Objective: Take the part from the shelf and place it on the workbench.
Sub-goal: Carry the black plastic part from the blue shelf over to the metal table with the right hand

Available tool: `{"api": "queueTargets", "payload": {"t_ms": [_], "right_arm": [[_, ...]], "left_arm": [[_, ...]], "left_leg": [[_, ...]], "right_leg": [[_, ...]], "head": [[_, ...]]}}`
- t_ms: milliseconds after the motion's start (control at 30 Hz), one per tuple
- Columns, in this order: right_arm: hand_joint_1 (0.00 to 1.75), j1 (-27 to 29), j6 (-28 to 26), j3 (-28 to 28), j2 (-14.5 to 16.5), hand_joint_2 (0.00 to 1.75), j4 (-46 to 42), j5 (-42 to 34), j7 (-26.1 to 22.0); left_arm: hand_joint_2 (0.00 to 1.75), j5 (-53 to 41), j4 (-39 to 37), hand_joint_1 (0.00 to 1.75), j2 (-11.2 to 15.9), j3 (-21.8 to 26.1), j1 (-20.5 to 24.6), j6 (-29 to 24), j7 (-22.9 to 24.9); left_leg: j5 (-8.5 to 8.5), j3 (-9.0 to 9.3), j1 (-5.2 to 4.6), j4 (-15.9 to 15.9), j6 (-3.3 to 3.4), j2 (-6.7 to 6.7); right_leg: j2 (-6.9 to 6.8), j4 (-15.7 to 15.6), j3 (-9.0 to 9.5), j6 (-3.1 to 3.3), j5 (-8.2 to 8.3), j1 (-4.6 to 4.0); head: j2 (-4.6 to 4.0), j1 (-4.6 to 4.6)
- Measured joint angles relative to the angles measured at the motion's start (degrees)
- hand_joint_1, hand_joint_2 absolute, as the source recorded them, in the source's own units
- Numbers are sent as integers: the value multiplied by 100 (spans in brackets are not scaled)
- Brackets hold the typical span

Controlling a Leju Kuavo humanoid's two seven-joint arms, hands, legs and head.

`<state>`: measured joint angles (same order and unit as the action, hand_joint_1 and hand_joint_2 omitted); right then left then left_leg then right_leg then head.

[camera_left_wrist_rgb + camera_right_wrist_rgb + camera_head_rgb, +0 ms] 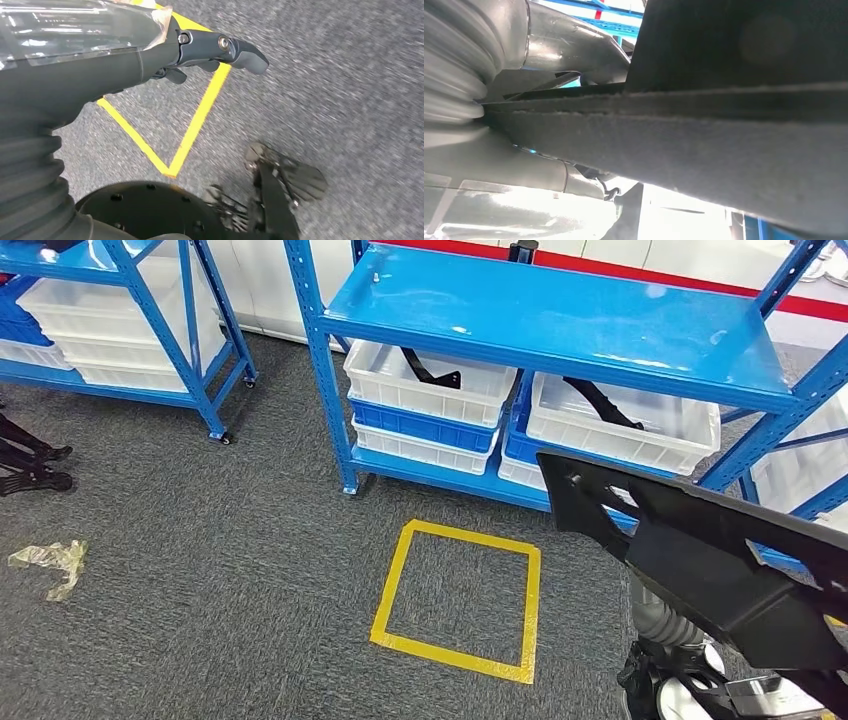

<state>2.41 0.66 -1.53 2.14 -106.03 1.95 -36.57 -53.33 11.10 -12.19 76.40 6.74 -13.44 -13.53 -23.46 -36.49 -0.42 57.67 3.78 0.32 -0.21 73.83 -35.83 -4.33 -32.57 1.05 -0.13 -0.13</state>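
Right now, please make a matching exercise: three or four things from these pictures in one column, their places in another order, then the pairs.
1. black part
2. yellow tape square
3. crumpled plastic wrap
4. white bins

A. on the blue shelf's lower level
B. held by the right hand
C. on the carpet, far left
D. on the carpet, before the shelf

Pairs: 1-B, 2-D, 3-C, 4-A

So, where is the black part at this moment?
In the head view the black part is at the lower right, held by the right hand, in front of the blue shelf, right of the yellow tape square.
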Motion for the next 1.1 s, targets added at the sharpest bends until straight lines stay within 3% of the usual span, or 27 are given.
{"api": "queueTargets", "payload": {"t_ms": [33, 67, 133, 167, 233, 267, 333, 400, 433, 467, 500, 567, 633, 667, 733, 800, 867, 933, 967, 1000, 1033, 1100], "right_arm": [[175, -2, 0, 0, 0, 175, 0, 0, 0], [175, -7, 0, 0, 1, 175, -1, 3, 1], [175, -15, -3, 0, 2, 175, -4, 19, 3], [175, -16, -5, -1, 2, 175, -5, 33, 4], [175, -1, -10, -2, 1, 175, -3, 61, 9], [175, 3, -11, -1, 2, 175, -2, 75, 10], [175, 11, -11, 5, 3, 175, -1, 98, 11], [175, 17, -11, 9, 3, 175, 1, 111, 11], [175, 20, -11, 9, 2, 175, 3, 114, 11], [175, 22, -9, 10, 2, 175, 7, 115, 11], [175, 21, 2, 13, -1, 175, 14, 111, 10], [175, -1, 44, 37, -20, 175, 36, 91, 7], [175, -52, 85, 82, -51, 175, 71, 64, -1], [175, -82, 94, 107, -64, 175, 92, 56, -7], [175, -137, 99, 155, -81, 175, 134, 49, -19], [175, -172, 101, 185, -106, 175, 169, 44, -30], [175, -180, 100, 194, -138, 175, 202, 37, -36], [175, -174, 98, 198, -164, 175, 240, 34, -38], [175, -172, 98, 201, -174, 175, 259, 34, -39], [175, -174, 97, 205, -180, 175, 275, 34, -39], [175, -178, 97, 211, -185, 175, 288, 34, -39], [175, -193, 96, 227, -193, 175, 305, 35, -40]], "left_arm": [[175, 0, 0, 0, -1, 0, 1, 0, 0], [175, -1, 0, 0, -1, 0, 1, -4, 0], [175, -7, 0, 0, -4, -3, 1, -20, -3], [175, -9, 0, 0, -5, -4, 0, -28, -6], [175, -12, 0, 0, 2, -4, -11, -31, -13], [175, -13, 0, 0, 8, -4, -20, -29, -16], [175, -12, 0, 0, 15, -3, -43, -27, -22], [175, -11, 0, 0, 19, -3, -56, -30, -24], [175, -10, 0, 0, 21, -3, -60, -32, -24], [175, -7, 0, 0, 22, -2, -63, -38, -24], [175, 4, 0, 0, 22, -1, -66, -50, -23], [175, 43, 0, 0, 22, 1, -62, -87, -26], [175, 76, 0, 0, 22, 2, -46, -121, -37], [175, 84, 0, 0, 23, 2, -41, -133, -43], [175, 93, 0, 0, 26, 2, -46, -148, -50], [175, 94, 0, 0, 26, 3, -49, -153, -50], [175, 94, 0, 0, 26, 4, -44, -152, -50], [175, 94, 0, 0, 26, 4, -46, -151, -49], [175, 94, 0, 0, 26, 4, -50, -151, -49], [175, 94, 0, 0, 26, 4, -54, -151, -48], [175, 94, 0, 0, 26, 4, -57, -150, -48], [175, 94, 0, 0, 26, 4, -54, -146, -48]], "left_leg": [[77, -92, -3, 4, -15, 0], [143, -165, -12, 12, -39, -8], [269, -234, -31, 16, -103, -33], [332, -240, -34, 5, -136, -45], [427, -262, -20, -26, -197, -72], [342, -300, -5, 24, -229, -77], [-146, -445, 32, 450, -304, -79], [-634, -633, 67, 1215, -382, -74], [-689, -682, 87, 1520, -414, -71], [-630, -646, 113, 1654, -441, -59], [-505, -496, 139, 1560, -460, -32], [-316, 58, 170, 841, -478, 146], [-326, 451, 132, 216, -430, 327], [-364, 495, 100, 94, -387, 350], [-343, 448, 81, 24, -268, 240], [-273, 405, 91, -36, -149, 118], [-209, 345, 88, -58, -71, -10], [-157, 279, 74, -54, -47, -156], [-134, 256, 69, -51, -51, -232], [-114, 242, 66, -49, -61, -306], [-96, 235, 67, -45, -77, -380], [-61, 204, 53, -22, -124, -517]], "right_leg": [[1, -299, 278, -37, 128, -1], [3, -772, 665, -27, 147, -14], [12, -1676, 1286, 84, -25, -63], [12, -1919, 1433, 147, -106, -93], [-22, -1970, 1379, 244, -59, -76], [-48, -1960, 1330, 301, -5, -51], [-115, -1961, 1219, 403, 114, -7], [-193, -1952, 1111, 438, 203, -20], [-242, -1942, 1063, 431, 234, -23], [-296, -1929, 1017, 419, 257, -24], [-352, -1911, 981, 406, 273, -21], [-457, -1863, 945, 375, 281, -24], [-552, -1812, 923, 326, 282, -52], [-603, -1797, 903, 289, 287, -68], [-680, -1780, 887, 220, 292, -75], [-470, -1573, 765, 194, 151, -54], [-144, -899, 451, 237, -178, -34], [-30, -187, 114, 246, -416, -31], [-14, -90, 64, 217, -410, -30], [0, -237, 133, 172, -310, -25], [36, -588, 303, 122, -143, -15], [241, -1385, 666, 73, 150, 13]], "head": [[0, 0], [0, 1], [0, -18], [0, -30], [0, -50], [0, -55], [0, -75], [0, -87], [0, -87], [0, -88], [0, -88], [0, -91], [0, -83], [0, -82], [0, -72], [0, -61], [0, -46], [0, -43], [0, -41], [0, -41], [0, -40], [0, -37]]}}
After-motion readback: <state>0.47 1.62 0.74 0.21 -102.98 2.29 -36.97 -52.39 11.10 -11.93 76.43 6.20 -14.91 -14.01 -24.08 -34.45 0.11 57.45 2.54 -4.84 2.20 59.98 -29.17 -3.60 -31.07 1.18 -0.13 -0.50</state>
